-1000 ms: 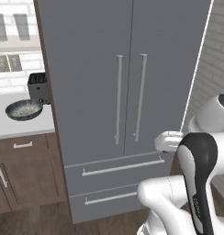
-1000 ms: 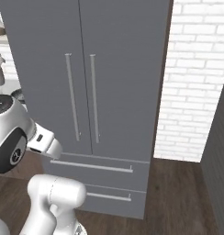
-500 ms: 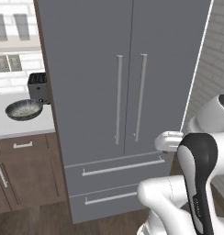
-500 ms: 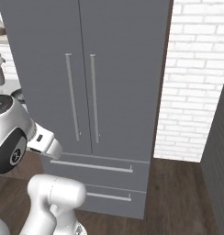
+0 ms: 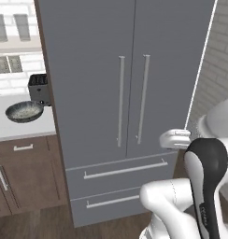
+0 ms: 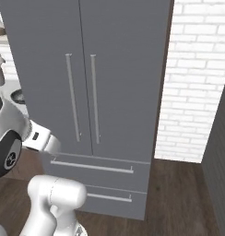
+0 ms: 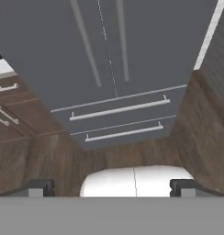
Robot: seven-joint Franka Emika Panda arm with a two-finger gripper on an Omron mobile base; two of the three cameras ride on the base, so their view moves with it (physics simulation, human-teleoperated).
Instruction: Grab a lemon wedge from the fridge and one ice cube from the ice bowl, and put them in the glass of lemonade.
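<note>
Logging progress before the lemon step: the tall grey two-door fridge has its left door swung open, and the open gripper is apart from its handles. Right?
Not quite. Both doors of the tall grey two-door fridge are shut, as the left base view shows. The rest holds: in the hand view the gripper is open, apart from the long bar handles.

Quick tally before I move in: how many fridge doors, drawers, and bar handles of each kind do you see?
Tall grey fridge doors: 2
Long vertical bar handles: 2
Lower fridge drawers: 2
Horizontal drawer handles: 2
Total: 8
</note>
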